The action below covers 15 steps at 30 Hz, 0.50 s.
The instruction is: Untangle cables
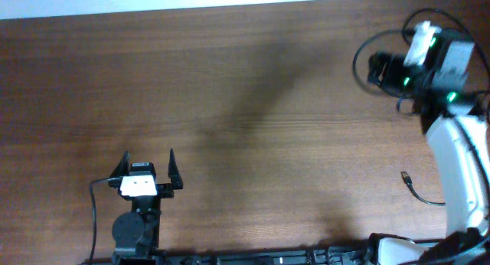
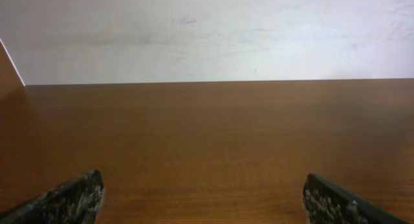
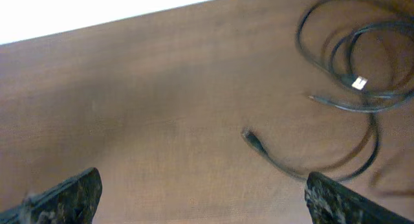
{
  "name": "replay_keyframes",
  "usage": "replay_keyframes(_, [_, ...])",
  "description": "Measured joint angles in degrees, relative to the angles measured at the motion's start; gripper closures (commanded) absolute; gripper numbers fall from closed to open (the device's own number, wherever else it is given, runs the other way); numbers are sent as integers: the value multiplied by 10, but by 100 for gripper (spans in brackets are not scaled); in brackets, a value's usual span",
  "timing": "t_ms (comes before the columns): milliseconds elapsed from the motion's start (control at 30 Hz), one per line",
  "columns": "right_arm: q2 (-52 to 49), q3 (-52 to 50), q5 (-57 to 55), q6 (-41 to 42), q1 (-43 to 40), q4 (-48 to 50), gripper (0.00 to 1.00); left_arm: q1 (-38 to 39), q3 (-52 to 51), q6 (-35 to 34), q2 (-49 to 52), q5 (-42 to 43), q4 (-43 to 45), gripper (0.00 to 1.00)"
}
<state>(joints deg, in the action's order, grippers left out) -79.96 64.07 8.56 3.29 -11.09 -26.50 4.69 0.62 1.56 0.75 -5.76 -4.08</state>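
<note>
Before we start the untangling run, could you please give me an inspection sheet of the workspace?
Surface: brown wooden table, no marks seen.
Job's things: thin black cables lie in overlapping loops, with a metal-tipped plug among them; another plug end lies apart from the loops on the table.
Clutter: nothing seen.
Grippers: left gripper and right gripper are both open and hold nothing.
Cables: a black lead runs beside the left arm's base.
Surroundings: white wall beyond the table's far edge.
</note>
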Motion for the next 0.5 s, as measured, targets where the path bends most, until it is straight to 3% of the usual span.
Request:
replay_keyframes(300, [182, -343, 4, 0, 14, 336, 1, 0, 0, 0, -1, 0, 0, 1])
replay_keyframes(500, [263, -581, 28, 0, 15, 622, 1, 0, 0, 0, -1, 0, 0, 1])
